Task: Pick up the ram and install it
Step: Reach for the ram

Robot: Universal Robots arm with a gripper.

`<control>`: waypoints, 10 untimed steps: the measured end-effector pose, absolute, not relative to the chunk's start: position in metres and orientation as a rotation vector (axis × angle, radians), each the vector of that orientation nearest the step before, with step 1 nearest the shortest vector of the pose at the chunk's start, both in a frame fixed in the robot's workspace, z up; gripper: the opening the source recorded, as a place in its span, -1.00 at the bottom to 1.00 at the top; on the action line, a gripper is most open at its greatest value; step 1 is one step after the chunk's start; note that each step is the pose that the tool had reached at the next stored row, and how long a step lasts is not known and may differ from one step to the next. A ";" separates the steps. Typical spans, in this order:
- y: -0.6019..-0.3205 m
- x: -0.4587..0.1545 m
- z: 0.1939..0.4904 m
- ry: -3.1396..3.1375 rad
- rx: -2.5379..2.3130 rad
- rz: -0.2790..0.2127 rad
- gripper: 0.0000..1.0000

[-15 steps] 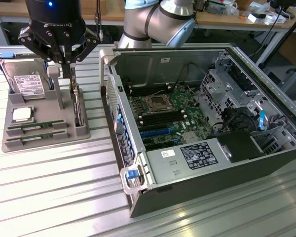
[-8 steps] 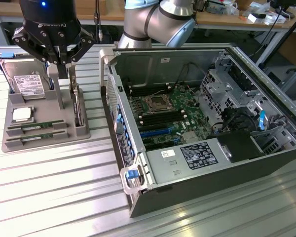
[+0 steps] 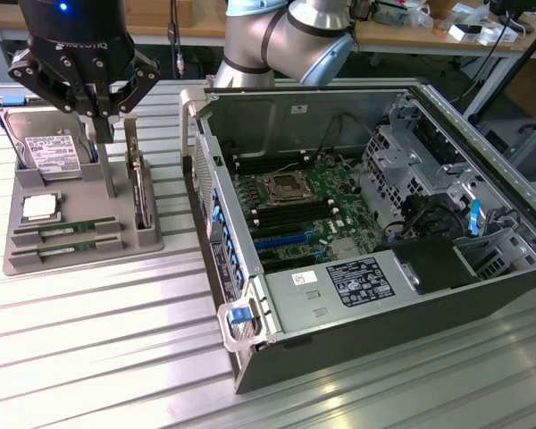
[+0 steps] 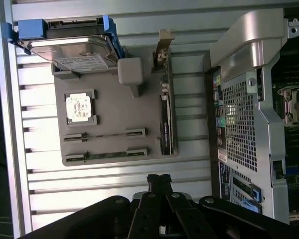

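Observation:
Two ram sticks lie in slots at the front of a grey tray (image 3: 80, 192): one (image 3: 67, 230) behind the other (image 3: 62, 250). The wrist view shows the same pair, one ram stick (image 4: 104, 134) beside the other (image 4: 112, 153), thin and green. My black gripper (image 3: 103, 112) hangs above the tray's back part, over its hard drive and post, well clear of the ram. Its fingertips (image 4: 158, 180) are pressed together with nothing between them. The open computer case (image 3: 482, 161) lies at the exterior view's right, its green motherboard (image 3: 295, 201) showing long black memory slots (image 3: 281, 165).
The tray also holds a silver hard drive (image 3: 52, 152), a square CPU (image 3: 38, 207) and an upright card (image 3: 141, 192). The case's raised side wall (image 3: 216, 214) stands between tray and motherboard. Ribbed metal table (image 3: 98, 349) lies bare in front.

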State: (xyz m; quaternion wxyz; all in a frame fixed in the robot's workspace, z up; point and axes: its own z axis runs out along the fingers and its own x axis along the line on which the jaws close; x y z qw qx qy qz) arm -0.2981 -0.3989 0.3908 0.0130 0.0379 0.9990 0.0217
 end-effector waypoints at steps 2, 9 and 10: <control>-0.399 -0.300 0.391 3.112 0.118 0.068 -0.80; -0.399 -0.306 0.390 3.112 0.118 0.068 -0.80; -0.399 -0.307 0.390 3.112 0.118 0.068 -0.80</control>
